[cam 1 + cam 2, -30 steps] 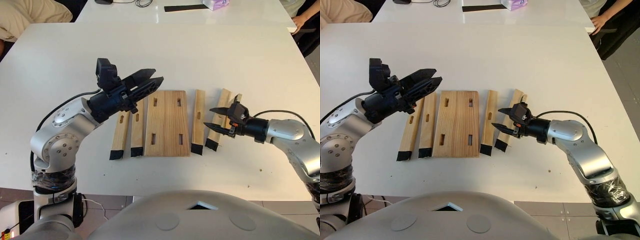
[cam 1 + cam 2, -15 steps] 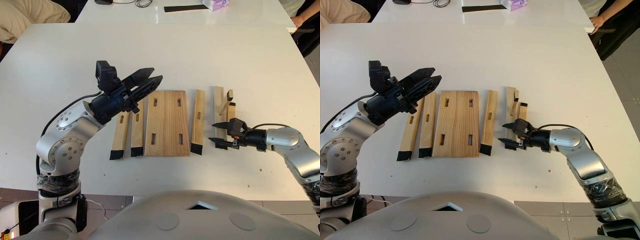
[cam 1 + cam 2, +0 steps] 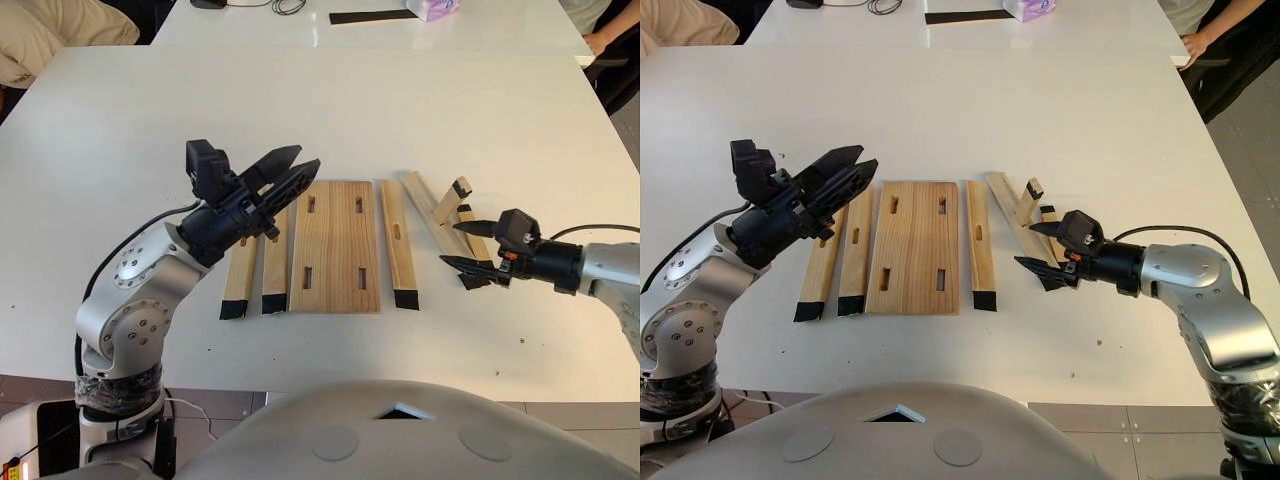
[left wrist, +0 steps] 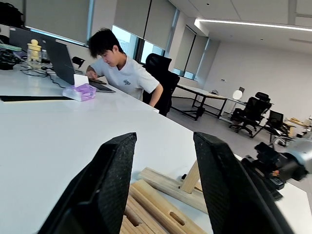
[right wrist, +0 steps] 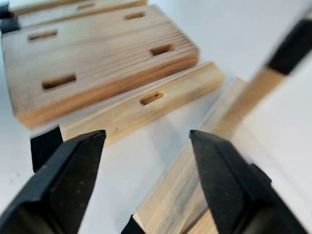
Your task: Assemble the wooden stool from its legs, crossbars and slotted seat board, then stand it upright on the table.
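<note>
Two legs lie just left of the seat board point(image 3: 335, 250) on the white table point(image 3: 500, 120): outer leg point(image 3: 240, 285) and inner leg point(image 3: 275, 268), black tips toward the robot. Their far ends are hidden under the L gripper point(image 3: 305, 158). It hangs above them w/ fingers partly open and nothing between.

Third leg point(image 3: 398, 245) sits just right of the board, fully visible, slot up, black tip at the near end.

Farther right is a wood pile point(image 3: 430, 200) of overlapping pcs. One long piece lies at an angle and a short black-tipped bar point(image 3: 460, 188) is tilted up against it. Can't count the rest, since the near ends are covered by the R gripper point(image 3: 450, 242). That one is low at the pile's near end, fingers wide apart. Whether they touch wood can't be told from the head views.

R wrist view: fingers point(image 5: 73, 165) gape either side of a pale piece point(image 5: 195, 180), cut off at the edge and blurred. Beyond are the third leg and the board's four slots.

L wrist view: wood pcs are partly seen below the fingers point(image 4: 107, 180).
</note>
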`<action>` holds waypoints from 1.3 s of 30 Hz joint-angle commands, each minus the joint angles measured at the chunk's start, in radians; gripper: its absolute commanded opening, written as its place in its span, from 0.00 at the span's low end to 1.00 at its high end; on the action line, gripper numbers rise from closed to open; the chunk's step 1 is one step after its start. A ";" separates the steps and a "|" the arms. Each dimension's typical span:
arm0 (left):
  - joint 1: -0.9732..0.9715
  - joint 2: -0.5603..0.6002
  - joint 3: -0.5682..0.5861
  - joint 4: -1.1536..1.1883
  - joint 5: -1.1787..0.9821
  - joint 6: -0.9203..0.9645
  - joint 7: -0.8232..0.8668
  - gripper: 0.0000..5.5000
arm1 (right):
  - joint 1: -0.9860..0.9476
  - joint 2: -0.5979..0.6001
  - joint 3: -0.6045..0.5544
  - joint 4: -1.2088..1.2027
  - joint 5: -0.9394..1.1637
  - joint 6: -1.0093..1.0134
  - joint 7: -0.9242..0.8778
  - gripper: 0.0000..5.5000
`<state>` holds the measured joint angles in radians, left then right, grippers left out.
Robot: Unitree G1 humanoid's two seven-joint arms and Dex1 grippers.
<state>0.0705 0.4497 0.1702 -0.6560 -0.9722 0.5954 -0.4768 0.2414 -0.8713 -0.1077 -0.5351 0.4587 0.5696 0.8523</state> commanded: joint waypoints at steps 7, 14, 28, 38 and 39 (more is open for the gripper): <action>0.009 -0.008 0.000 -0.001 0.025 -0.023 0.026 0.40 | 0.009 0.106 0.054 0.055 -0.101 -0.011 -0.153 0.60; 0.027 -0.013 -0.008 -0.004 0.030 -0.018 0.039 0.40 | 0.013 0.164 0.074 0.082 -0.135 -0.016 -0.209 0.60; -0.003 0.003 -0.015 0.017 0.021 -0.002 0.031 0.40 | 0.012 0.217 0.119 0.162 -0.236 -0.103 -0.237 0.60; -0.018 0.000 -0.022 0.035 0.031 -0.010 0.027 0.40 | 0.018 0.238 0.158 0.220 -0.278 -0.133 -0.226 0.60; -0.021 0.000 -0.024 0.037 0.033 -0.011 0.026 0.40 | 0.018 0.242 0.156 0.224 -0.274 -0.134 -0.224 0.60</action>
<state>0.0625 0.4414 0.1524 -0.6246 -0.9460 0.5797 -0.4450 0.2597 -0.6346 0.0418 -0.3257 0.1854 0.4396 0.6214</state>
